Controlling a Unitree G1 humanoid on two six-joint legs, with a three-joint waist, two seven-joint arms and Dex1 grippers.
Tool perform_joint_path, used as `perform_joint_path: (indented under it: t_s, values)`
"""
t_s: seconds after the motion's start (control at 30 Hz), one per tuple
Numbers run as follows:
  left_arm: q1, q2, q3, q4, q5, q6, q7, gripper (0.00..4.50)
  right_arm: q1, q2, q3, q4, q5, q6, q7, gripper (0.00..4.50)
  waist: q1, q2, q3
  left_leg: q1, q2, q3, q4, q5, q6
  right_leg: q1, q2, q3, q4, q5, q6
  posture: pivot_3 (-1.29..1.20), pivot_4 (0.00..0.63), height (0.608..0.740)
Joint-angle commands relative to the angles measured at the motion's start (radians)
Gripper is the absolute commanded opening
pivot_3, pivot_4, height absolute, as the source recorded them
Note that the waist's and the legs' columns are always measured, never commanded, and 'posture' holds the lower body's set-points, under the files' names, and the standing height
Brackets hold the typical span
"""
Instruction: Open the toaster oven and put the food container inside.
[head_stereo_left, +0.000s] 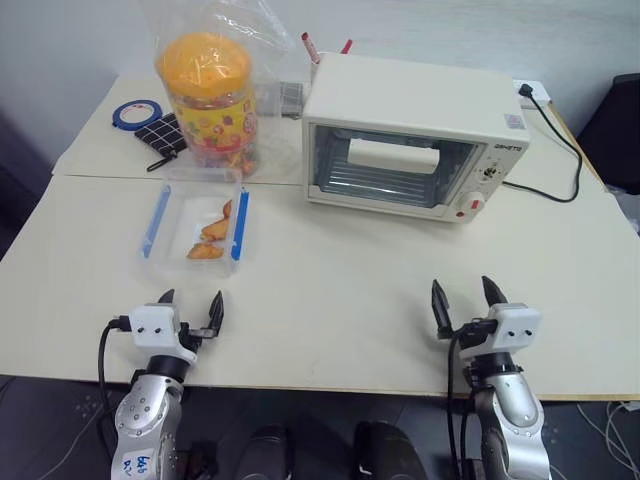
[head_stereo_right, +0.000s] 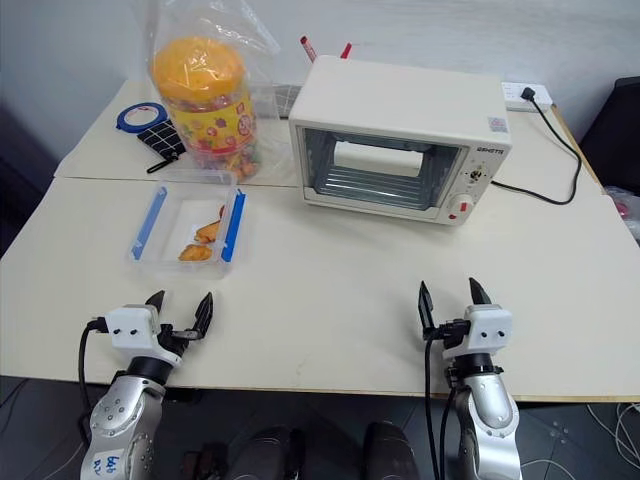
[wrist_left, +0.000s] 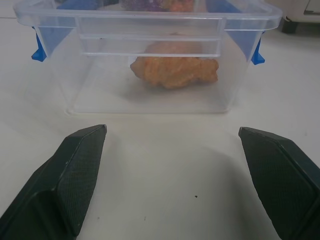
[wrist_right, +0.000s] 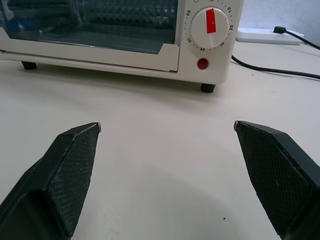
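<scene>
The cream-white toaster oven (head_stereo_left: 412, 135) stands at the back middle of the table with its glass door shut; its knob and red button (wrist_right: 202, 63) face me. The clear food container (head_stereo_left: 197, 222) with blue clip strips lies left of the oven, orange-brown food pieces (wrist_left: 175, 71) inside, no lid on it. My left gripper (head_stereo_left: 191, 306) hovers open near the front edge, just short of the container. My right gripper (head_stereo_left: 467, 299) stands open at the front right, well short of the oven. Both hold nothing.
A tall orange-lidded snack jar in a plastic bag (head_stereo_left: 209, 88) stands behind the container. A blue tape ring (head_stereo_left: 137, 114) and a dark checked pouch (head_stereo_left: 163, 135) lie at the back left. The black power cord (head_stereo_left: 558, 140) runs right of the oven.
</scene>
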Motion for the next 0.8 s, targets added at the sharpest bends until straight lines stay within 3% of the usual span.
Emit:
perform_joint_path:
  t_s: [0.03,0.13,0.2,0.3,0.43,0.6,0.7,0.8]
  values:
    - [0.019,0.015,-0.004,-0.059,-0.015,-0.003,-0.020,4.50,0.001,-0.014,-0.002,-0.030,0.014,-0.016,0.013,4.48,0.000,0.000,0.000,0.000,0.000,0.000,0.000,0.000,0.000,0.000,0.000,0.000,0.000,0.000,0.000,0.00,0.150,0.740]
    - [0.040,0.031,-0.006,-0.076,0.000,-0.004,-0.031,4.50,0.000,-0.025,-0.003,-0.038,0.041,-0.006,0.041,4.48,-0.001,0.000,0.000,0.000,0.000,0.000,0.000,0.000,0.000,0.000,0.000,0.001,0.000,0.000,0.000,0.00,0.150,0.740]
    - [0.067,0.095,-0.038,-0.103,0.001,0.127,-0.078,4.50,-0.001,-0.043,-0.011,-0.051,0.079,0.017,0.070,4.48,-0.001,0.000,0.000,0.000,0.000,0.000,0.000,0.000,0.000,0.000,0.000,0.002,-0.001,0.000,0.000,0.00,0.150,0.740]
    - [0.084,0.130,0.028,-0.171,-0.189,0.142,-0.185,4.50,-0.017,-0.101,-0.045,-0.060,0.144,0.045,0.127,4.48,-0.002,0.001,-0.001,0.000,0.000,0.000,0.000,0.000,0.001,0.000,0.000,0.003,0.000,0.000,0.000,0.00,0.150,0.740]
    - [0.074,0.290,0.088,-0.231,-0.357,0.192,-0.389,4.50,-0.045,-0.203,-0.071,-0.101,0.244,0.099,0.233,4.48,-0.001,0.002,0.000,0.000,0.001,0.000,0.001,-0.001,0.001,0.000,-0.001,0.004,-0.001,0.000,-0.001,0.00,0.150,0.740]
    - [-0.084,0.501,0.158,-0.140,-0.511,0.231,-0.616,4.50,-0.174,-0.411,-0.120,-0.079,0.436,0.290,0.422,4.48,0.000,0.006,0.002,0.001,0.001,0.000,0.003,-0.001,0.001,0.001,0.000,0.004,-0.001,0.000,-0.001,0.00,0.150,0.740]
    - [-0.213,0.543,0.137,-0.042,-0.536,0.222,-0.713,4.50,-0.283,-0.507,-0.109,0.015,0.459,0.362,0.534,4.48,0.000,0.007,0.002,0.001,0.000,0.000,0.003,0.000,0.001,0.001,0.000,0.001,0.000,0.000,-0.001,0.00,0.150,0.740]
    - [-0.338,0.540,0.083,0.058,-0.531,0.236,-0.765,4.50,-0.437,-0.515,-0.084,0.189,0.435,0.376,0.600,4.48,-0.002,0.007,0.002,0.001,0.000,0.001,0.003,0.000,0.001,0.001,0.002,-0.005,0.003,0.000,-0.001,0.00,0.150,0.740]
